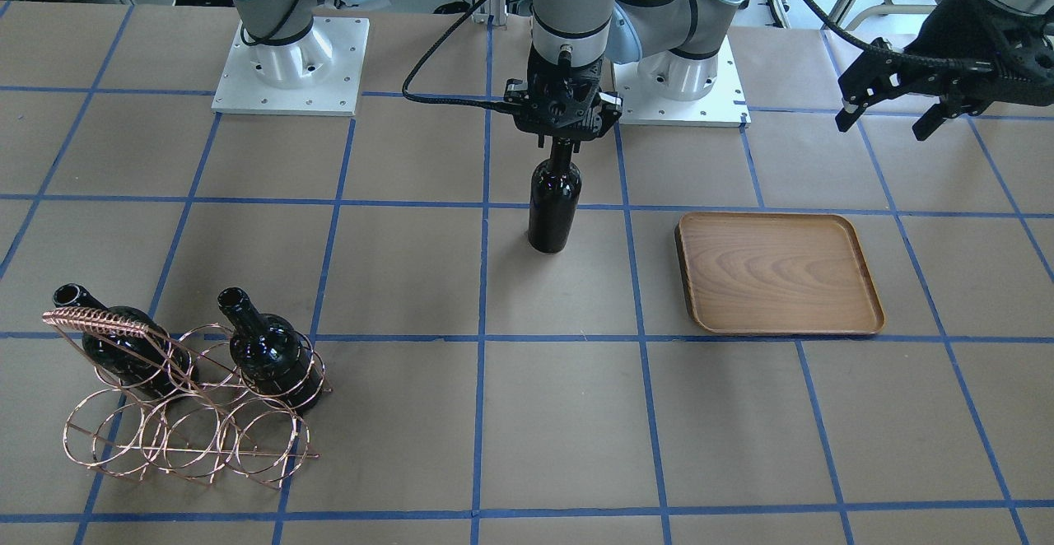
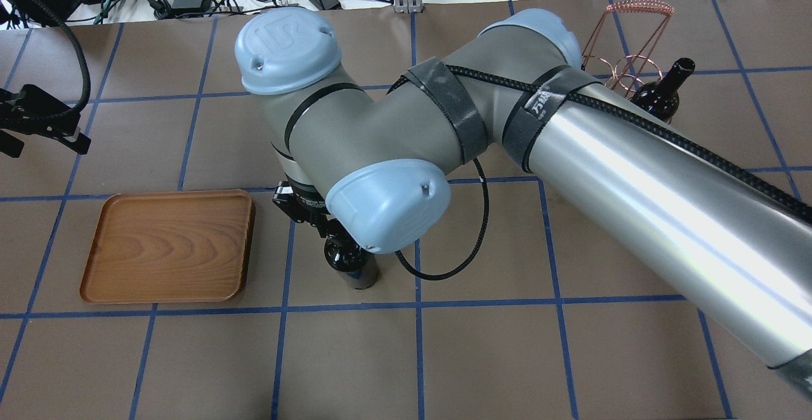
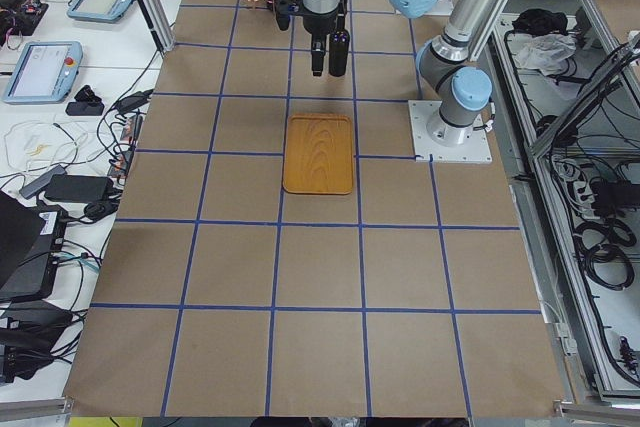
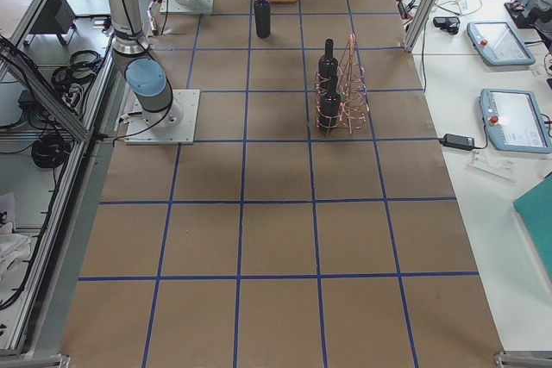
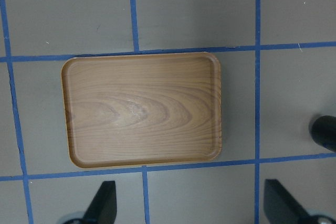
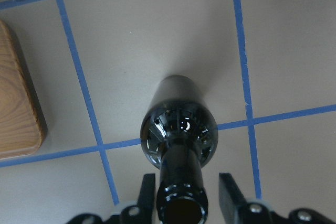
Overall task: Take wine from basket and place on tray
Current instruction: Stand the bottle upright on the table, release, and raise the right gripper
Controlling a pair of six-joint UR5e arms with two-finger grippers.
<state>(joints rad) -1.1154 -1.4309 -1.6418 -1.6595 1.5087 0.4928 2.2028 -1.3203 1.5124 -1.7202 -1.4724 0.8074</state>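
Exterior front-facing: wine (image 1: 553, 207) glossy near-black, unlabelled, upright.

Arms were matte grey, and the right arm (image 2: 634, 179) went shiny silver further back from the jaws. Pale blue round joint caps (image 2: 287, 50), one embossed UR. Braided black cable (image 1: 461, 101), black straps (image 2: 539, 106) with white lettering, white screwed base plates (image 1: 329, 84). Both the left gripper (image 1: 881, 128) and right gripper (image 1: 563, 143) were black.
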